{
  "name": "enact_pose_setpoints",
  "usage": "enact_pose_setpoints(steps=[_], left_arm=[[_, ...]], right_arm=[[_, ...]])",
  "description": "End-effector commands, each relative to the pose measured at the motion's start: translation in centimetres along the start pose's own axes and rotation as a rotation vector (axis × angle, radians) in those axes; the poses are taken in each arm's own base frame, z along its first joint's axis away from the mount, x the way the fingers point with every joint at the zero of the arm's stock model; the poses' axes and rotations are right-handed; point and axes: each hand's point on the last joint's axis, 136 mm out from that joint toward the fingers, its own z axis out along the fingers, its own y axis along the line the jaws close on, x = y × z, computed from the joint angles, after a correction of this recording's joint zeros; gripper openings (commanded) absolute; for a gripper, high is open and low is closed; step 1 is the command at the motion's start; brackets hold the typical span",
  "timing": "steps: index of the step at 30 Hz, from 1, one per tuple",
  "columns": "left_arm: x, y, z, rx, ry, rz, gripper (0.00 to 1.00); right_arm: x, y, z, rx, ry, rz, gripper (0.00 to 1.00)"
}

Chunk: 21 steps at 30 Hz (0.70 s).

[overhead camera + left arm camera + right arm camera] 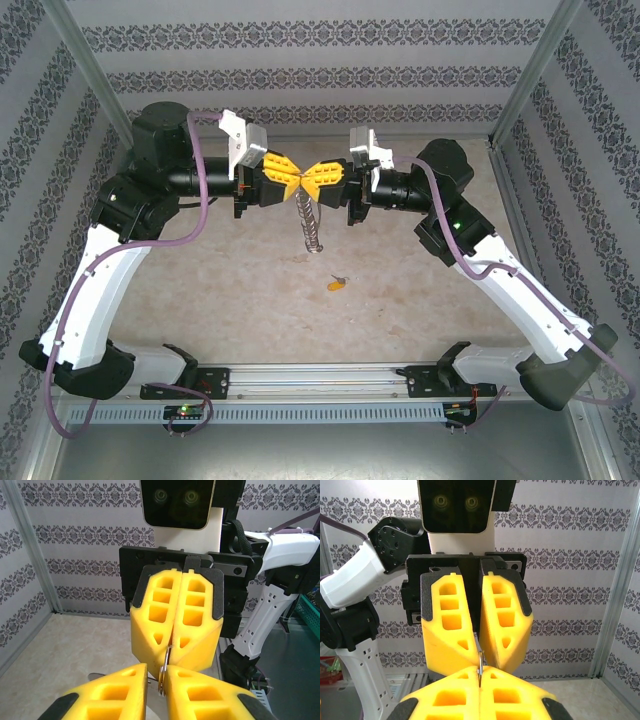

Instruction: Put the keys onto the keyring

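At the bottom edge of the left wrist view, the left gripper (156, 677) closes its yellow fingers (107, 695) on the keyring (162, 672), a thin silvery loop seen edge-on. Just beyond, at frame centre, the right gripper (171, 652) pinches the same loop from the opposite side, its tips almost meeting the left's. In the top view's centre, a silvery coil hangs beneath the two grippers. Lower right of them, a yellow tag (337, 283) lies on the table (240, 290), any print too small to read.
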Motion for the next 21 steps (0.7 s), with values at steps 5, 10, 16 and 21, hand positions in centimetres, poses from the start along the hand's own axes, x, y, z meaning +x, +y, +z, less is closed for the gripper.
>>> enact_pose_setpoints(steps=[5,10,16,21], left_arm=[[-0.4,-2.9,0.1,0.149,-0.034,-0.041,0.04],[-0.6,-3.1,0.0,0.153,-0.047,-0.040,0.00],[-0.4,-2.6,-0.3,0.094,-0.039,-0.010,0.00],[0.8,-1.1,-0.8,-0.043,0.001,0.043,0.00]], right_arm=[[-2.0,-0.8,-0.3,0.066,-0.082,-0.055,0.00],[-2.0,-0.7,-0.4,0.070,-0.086,-0.051,0.00],[-1.6,-1.2,-0.7,0.130,-0.074,-0.048,0.15],[-0.4,-2.0,-1.3,0.227,-0.032,-0.037,0.54]])
